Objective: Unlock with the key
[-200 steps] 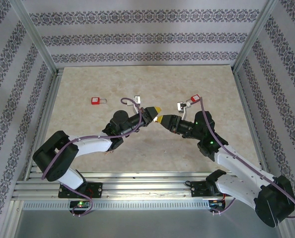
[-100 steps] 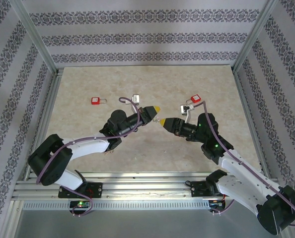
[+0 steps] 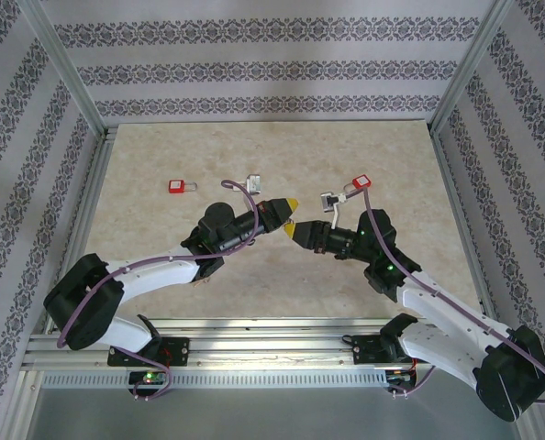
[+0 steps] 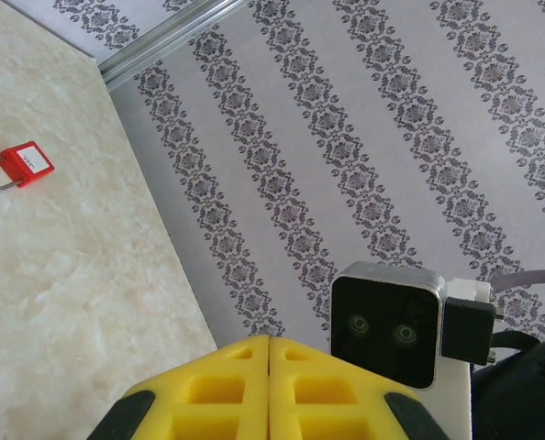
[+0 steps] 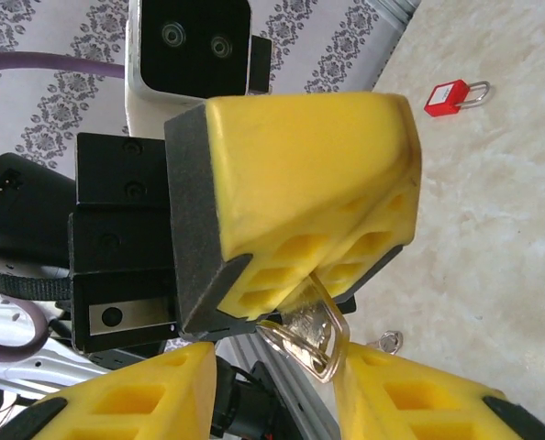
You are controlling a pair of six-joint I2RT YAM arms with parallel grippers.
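Marble tabletop (image 3: 153, 238) | left end effector (image 3: 287, 203) pinching key (image 5: 311, 335) | right end effector (image 3: 294, 231) spread, perhaps brushing key

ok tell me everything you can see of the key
The key is small, flat, shiny silvery metal with a rounded outline at its free end. Its other end is pinched in the shut, yellow-tipped left gripper. The rest pokes out downward in the right wrist view, tilted, in the air above the table. It hangs at the gap of the open right gripper. Whether it touches that gripper is unclear.
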